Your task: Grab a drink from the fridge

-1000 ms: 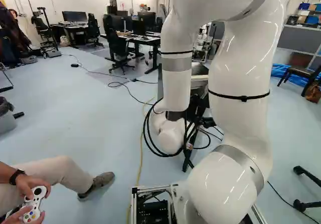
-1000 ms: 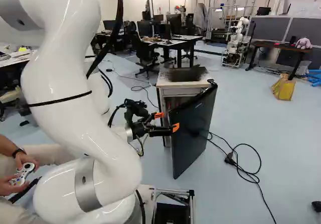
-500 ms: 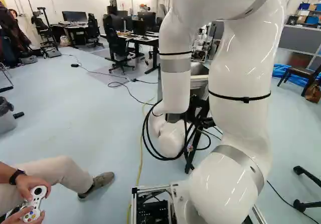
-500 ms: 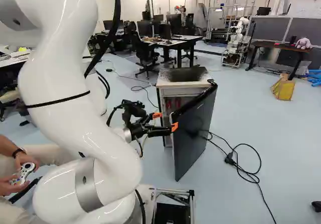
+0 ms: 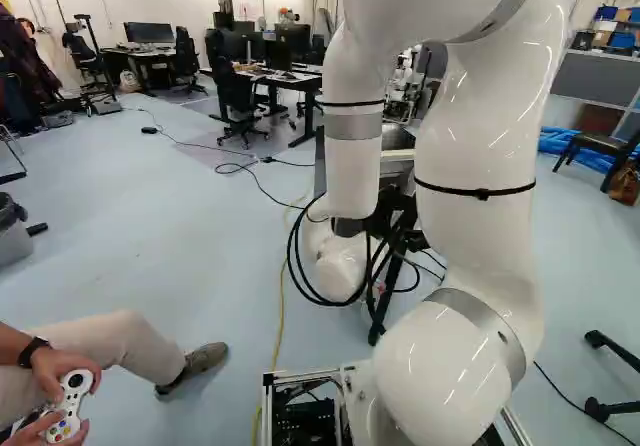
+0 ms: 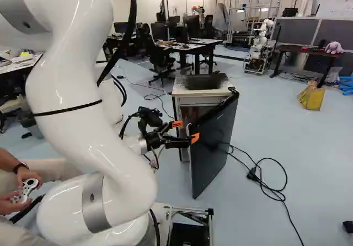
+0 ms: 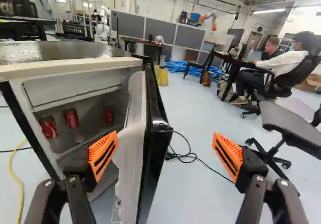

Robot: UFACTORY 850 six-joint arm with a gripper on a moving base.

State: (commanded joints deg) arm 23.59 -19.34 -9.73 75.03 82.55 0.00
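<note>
Jaws wide open, fridge door (image 6: 212,152) between them; red cans (image 7: 71,117) inside; pale floor (image 6: 309,163); grey partitions (image 6: 300,30) beyond.

Middle red can (image 7: 71,117): carries white flowing script.
Red can farthest from the fridge door (image 7: 134,138): bears similar white script.
Red can nearest the door (image 7: 109,114): shows pale marks, too small to read.

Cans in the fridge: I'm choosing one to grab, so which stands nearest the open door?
The lone can, toward the door; the middle can and the outermost can stand closer together, farther from it.
</note>
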